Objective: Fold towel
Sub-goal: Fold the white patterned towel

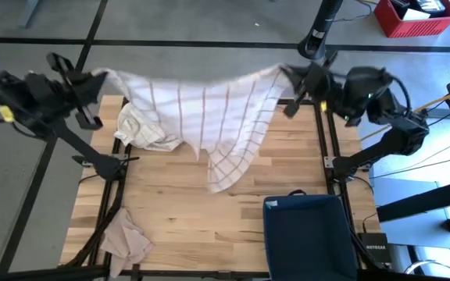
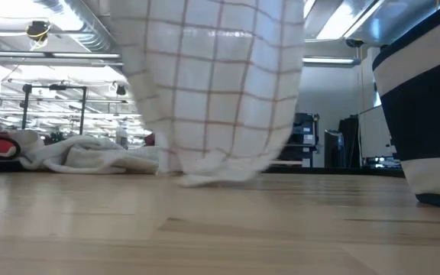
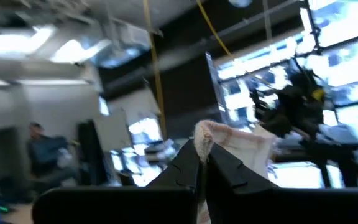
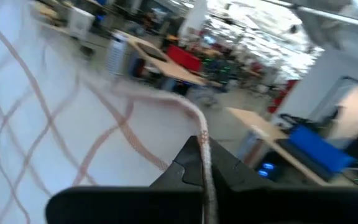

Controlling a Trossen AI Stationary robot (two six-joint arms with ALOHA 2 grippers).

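Over the wooden table (image 1: 209,203), a white towel (image 1: 209,109) with thin red checks hangs stretched between both arms, its lower corner brushing the wood. The left gripper (image 1: 92,78) and right gripper (image 1: 287,76) each pinch a top corner.

Towel (image 1: 209,105) white, red-brown grid; bin (image 1: 303,234) navy.

The desk (image 1: 209,211) is a light wooden butcher-block top framed by dark rails. A crumpled white cloth (image 1: 141,129) lies near its far left corner, a rumpled beige cloth (image 1: 125,238) sits at the near left edge, and a navy bin (image 1: 307,234) stands at the near right. The hanging checked towel (image 1: 209,101) touches the wood with its lower end (image 2: 212,174) near the middle.
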